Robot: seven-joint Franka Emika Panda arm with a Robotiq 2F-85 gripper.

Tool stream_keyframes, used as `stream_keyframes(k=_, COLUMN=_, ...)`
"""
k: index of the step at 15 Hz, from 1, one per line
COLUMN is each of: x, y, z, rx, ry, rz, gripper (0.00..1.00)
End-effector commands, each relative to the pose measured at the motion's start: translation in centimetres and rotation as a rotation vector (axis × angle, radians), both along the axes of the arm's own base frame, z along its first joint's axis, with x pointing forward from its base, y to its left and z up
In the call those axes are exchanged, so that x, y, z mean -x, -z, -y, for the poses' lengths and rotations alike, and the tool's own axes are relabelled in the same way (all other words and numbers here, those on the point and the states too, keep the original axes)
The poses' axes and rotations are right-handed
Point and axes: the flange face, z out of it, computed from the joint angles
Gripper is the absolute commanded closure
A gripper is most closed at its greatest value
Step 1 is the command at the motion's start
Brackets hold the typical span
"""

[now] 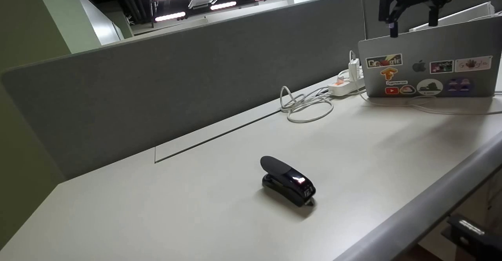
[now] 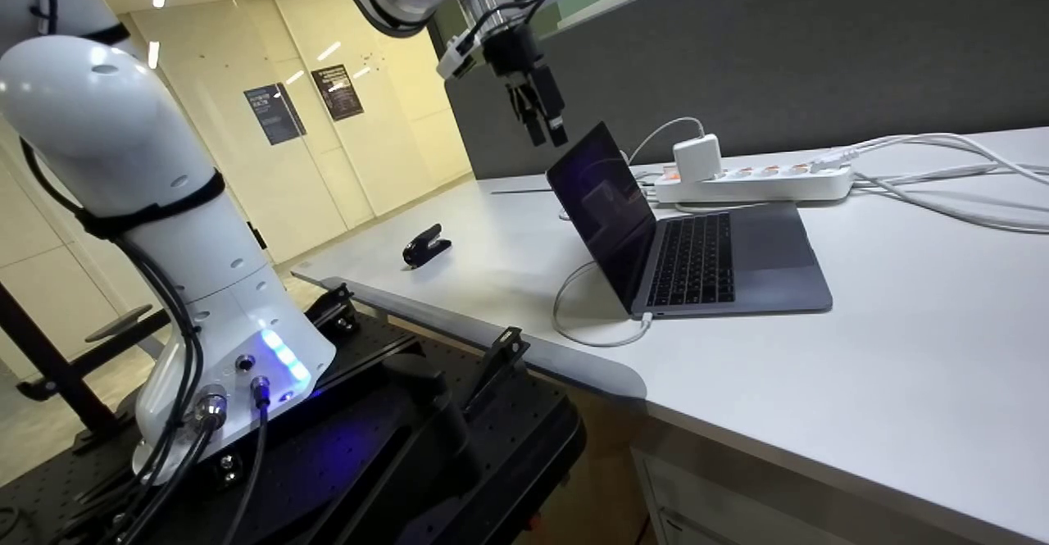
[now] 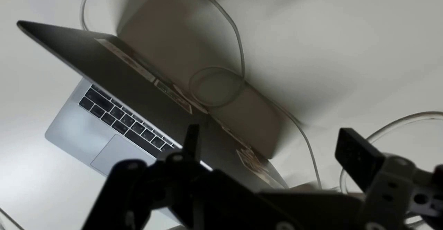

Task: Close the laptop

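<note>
Hand (image 1: 413, 29) hovers near laptop's (image 2: 692, 258) raised lid (image 1: 427, 53)
Released, its 2 fingers (image 3: 360, 157) spread; power strip (image 2: 754, 186) lies by the far edge of the worktop (image 1: 188, 214).

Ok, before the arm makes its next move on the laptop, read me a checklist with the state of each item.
1. Laptop open: ok, the lid stands up from the keyboard.
2. Gripper on the lid's outer side: ok, it hangs near the top edge there.
3. Nothing held: ok, no object in its grasp.
4. Jaws shut, if you want a closed-finger push: not ok, they stand apart.
5. Fingertips low enough to push the lid: cannot tell from these angles.
6. Stapler out of the lid's closing path: ok, it lies on the desk, away from the laptop on the lid's outer side.
</note>
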Motion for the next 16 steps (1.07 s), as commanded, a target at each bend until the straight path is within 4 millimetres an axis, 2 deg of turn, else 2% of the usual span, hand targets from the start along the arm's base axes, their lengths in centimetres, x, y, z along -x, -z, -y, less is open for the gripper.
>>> stream_keyframes(k=1, x=0.5, y=0.9, z=-0.3, rx=0.017, ry=0.05, rz=-0.01, gripper=0.0)
stream_keyframes(k=7, x=0.7, y=2.2, z=0.7, rx=0.016, ry=0.105, rz=-0.02, gripper=0.0)
stream_keyframes(k=13, x=0.5, y=3.0, z=4.1, rx=-0.007, ry=0.249, rz=0.036, gripper=0.0)
stream_keyframes(k=16, x=0.1, y=2.7, z=5.9, rx=-0.019, ry=0.323, rz=0.071, gripper=0.0)
